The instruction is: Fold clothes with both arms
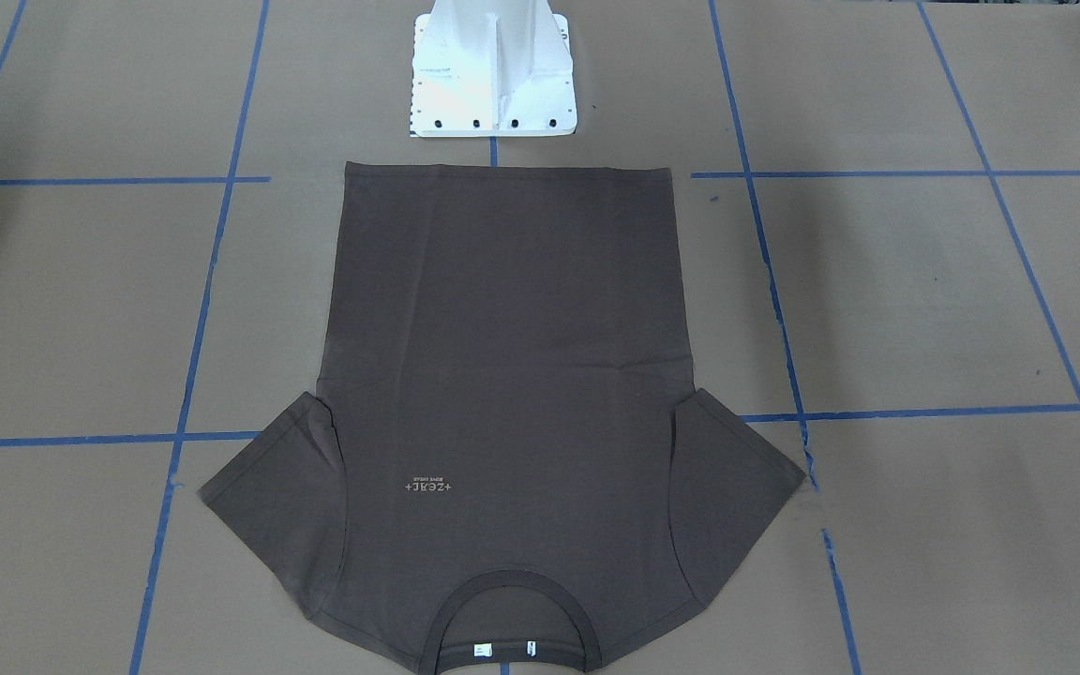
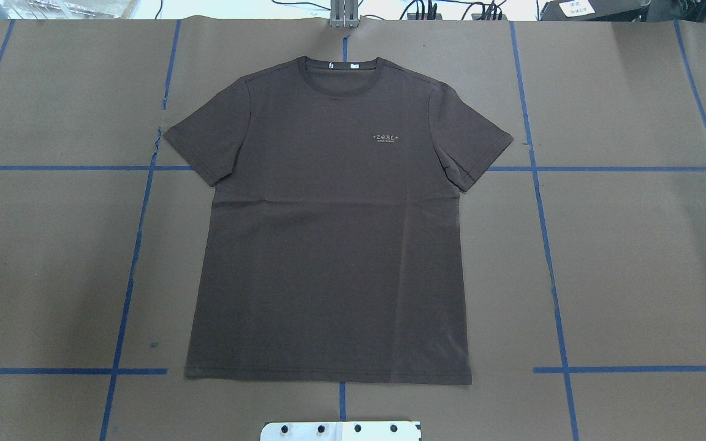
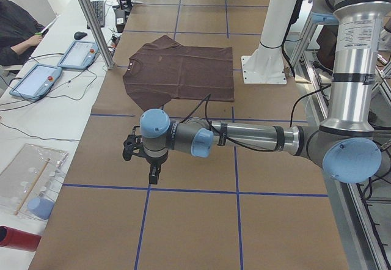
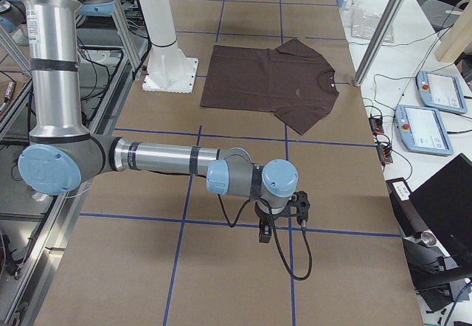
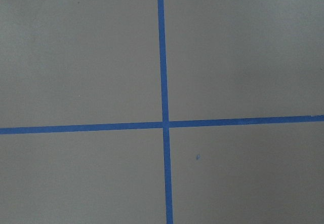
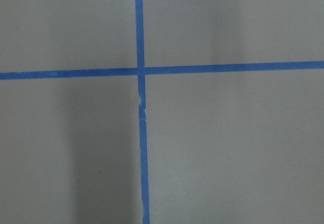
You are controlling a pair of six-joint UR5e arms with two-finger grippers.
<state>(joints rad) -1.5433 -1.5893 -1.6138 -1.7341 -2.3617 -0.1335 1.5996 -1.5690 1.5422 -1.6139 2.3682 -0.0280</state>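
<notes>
Perhaps "+ZEAL+", chest lettering (image 2: 388,136), T-shirt (image 2: 328,257)

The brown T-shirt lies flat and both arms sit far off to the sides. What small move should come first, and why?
Probably swing both tools in toward the T-shirt. It lies spread flat, unfolded, while the left tool and right tool hang over bare table well off its sides, touching nothing, so neither can grasp cloth yet.

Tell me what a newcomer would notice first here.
A dark brown T-shirt lies flat, face up, in the middle of the table, with its hem toward the white pedestal. The left arm and right arm each reach out low over the blue-taped surface at opposite ends, well away from the shirt.
</notes>
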